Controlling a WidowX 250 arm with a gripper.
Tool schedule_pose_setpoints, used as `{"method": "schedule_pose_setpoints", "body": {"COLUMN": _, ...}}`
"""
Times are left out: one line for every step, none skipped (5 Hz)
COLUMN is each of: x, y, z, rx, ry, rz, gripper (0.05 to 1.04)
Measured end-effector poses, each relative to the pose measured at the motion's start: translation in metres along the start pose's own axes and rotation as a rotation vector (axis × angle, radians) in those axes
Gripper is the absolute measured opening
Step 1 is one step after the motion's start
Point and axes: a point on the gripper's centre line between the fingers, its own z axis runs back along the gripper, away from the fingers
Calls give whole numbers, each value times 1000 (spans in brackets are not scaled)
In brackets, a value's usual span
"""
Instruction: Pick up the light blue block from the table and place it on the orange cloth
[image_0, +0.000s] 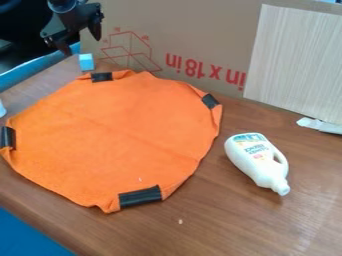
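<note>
Well, in the camera view we see an orange cloth (120, 140) spread across the left and centre of the frame, roughly round, with faint creases and a slightly turned-up rim. Four black strips (140, 196) wrap its edge: near the bottom, at the left, at the top and at the upper right. Just beyond its top edge, we find a small light-blue block (86, 62) on the bench (227, 230).

Above that block, in the upper left of the frame, we have the black end effector (81, 45), its fingers parted. The top edge of the frame cuts off the arm, and we cannot make out its dark details well. At the left edge, we catch only part of a white object (2, 109). A white bottle (257, 161) lies right of the cloth, before upright cardboard (200, 30).
</note>
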Motion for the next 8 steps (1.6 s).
{"method": "schedule_pose_setpoints", "body": {"x": 9, "y": -4, "z": -8, "rx": -2, "ry": -36, "rz": -3, "gripper": 999}}
{"method": "schedule_pose_setpoints", "body": {"x": 14, "y": -6, "z": -19, "rx": -6, "ry": -68, "rz": -13, "gripper": 999}}
{"method": "schedule_pose_setpoints", "body": {"x": 19, "y": -9, "z": -23, "rx": -15, "ry": -98, "rz": -32, "gripper": 999}}
{"method": "schedule_pose_setpoints", "body": {"x": 16, "y": -6, "z": -33, "rx": -7, "ry": -97, "rz": -42, "gripper": 999}}
{"method": "schedule_pose_setpoints", "body": {"x": 20, "y": -7, "z": -35, "rx": -7, "ry": -118, "rz": -51, "gripper": 999}}
{"method": "schedule_pose_setpoints", "body": {"x": 15, "y": -2, "z": -48, "rx": 13, "ry": -119, "rz": -52, "gripper": 999}}
{"method": "schedule_pose_setpoints", "body": {"x": 19, "y": -4, "z": -54, "rx": 17, "ry": -140, "rz": -51, "gripper": 999}}
{"method": "schedule_pose_setpoints", "body": {"x": 16, "y": -10, "z": -60, "rx": 24, "ry": -145, "rz": -61, "gripper": 999}}
